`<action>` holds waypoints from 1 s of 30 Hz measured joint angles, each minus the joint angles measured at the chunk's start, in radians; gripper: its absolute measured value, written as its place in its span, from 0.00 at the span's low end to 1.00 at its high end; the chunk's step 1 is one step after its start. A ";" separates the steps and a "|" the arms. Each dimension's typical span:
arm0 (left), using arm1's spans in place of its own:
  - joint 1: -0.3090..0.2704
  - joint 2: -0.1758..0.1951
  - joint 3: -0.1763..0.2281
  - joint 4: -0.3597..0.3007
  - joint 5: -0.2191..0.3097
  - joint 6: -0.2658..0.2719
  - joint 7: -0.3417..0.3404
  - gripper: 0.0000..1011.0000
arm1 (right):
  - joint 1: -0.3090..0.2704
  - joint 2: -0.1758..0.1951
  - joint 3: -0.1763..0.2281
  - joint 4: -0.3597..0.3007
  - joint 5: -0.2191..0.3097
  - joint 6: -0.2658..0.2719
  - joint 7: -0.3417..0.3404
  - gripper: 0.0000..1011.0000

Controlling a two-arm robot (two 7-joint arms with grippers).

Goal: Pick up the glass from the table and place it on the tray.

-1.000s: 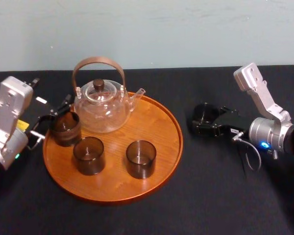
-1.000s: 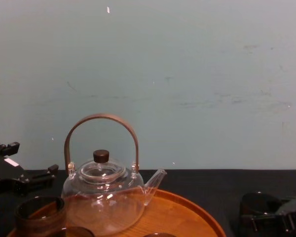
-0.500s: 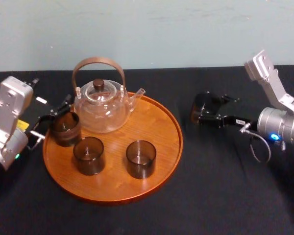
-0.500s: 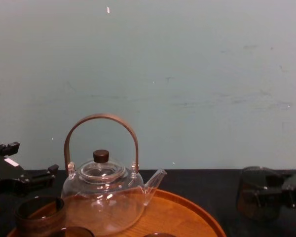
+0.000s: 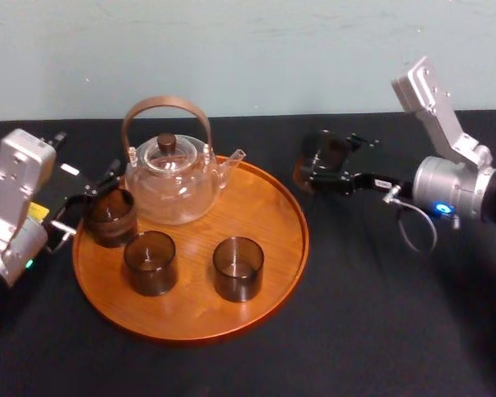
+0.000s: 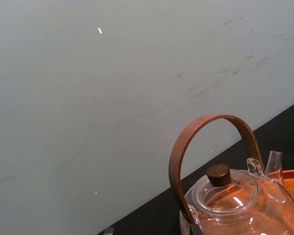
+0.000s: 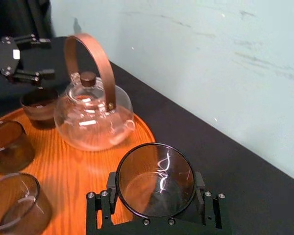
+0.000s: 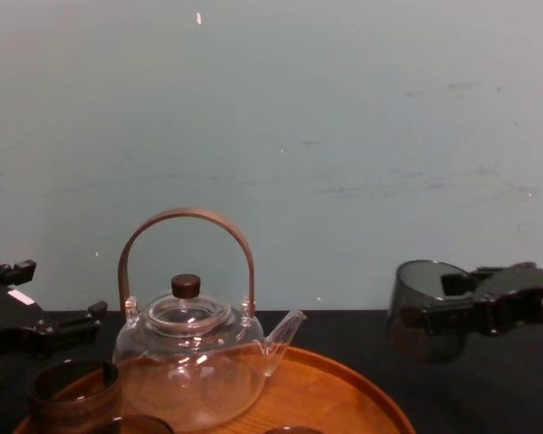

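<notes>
Up it goes! Our right claw, clenched on the glass, has lifted it off the tabletop and over to the tray rim. Left claw sits released. We judge lowering comes next.

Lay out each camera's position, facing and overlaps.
Head: on the head, looking down at the tray and teapot; left gripper by the tray, right gripper holding a glass.
Chest: lower, looking across the table at the teapot; both grippers at its sides.
Left wrist: on the left arm, facing teapot and wall.
Right wrist: on the right arm, facing its gripper, glass, tray beyond.
Shared: head and chest both show the held glass.
</notes>
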 joint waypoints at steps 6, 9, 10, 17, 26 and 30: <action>0.000 0.000 0.000 0.000 0.000 0.000 0.000 0.99 | 0.022 -0.028 -0.025 0.023 -0.003 -0.024 0.009 0.89; 0.000 0.000 0.000 0.000 0.000 0.000 0.000 0.99 | 0.031 -0.045 -0.041 0.037 -0.006 -0.034 0.014 0.89; 0.000 0.000 0.000 0.000 0.000 0.000 0.000 0.99 | 0.034 -0.049 -0.045 0.041 -0.007 -0.036 0.015 0.89; 0.000 0.000 0.000 0.000 0.000 0.000 0.000 0.99 | 0.048 -0.084 -0.074 0.074 -0.014 -0.054 0.017 0.89; 0.000 0.000 0.000 0.000 0.000 0.000 0.000 0.99 | 0.054 -0.117 -0.098 0.122 -0.027 -0.080 0.016 0.89; 0.000 0.000 0.000 0.000 0.000 0.000 0.000 0.99 | 0.058 -0.131 -0.103 0.150 -0.032 -0.093 0.016 0.89</action>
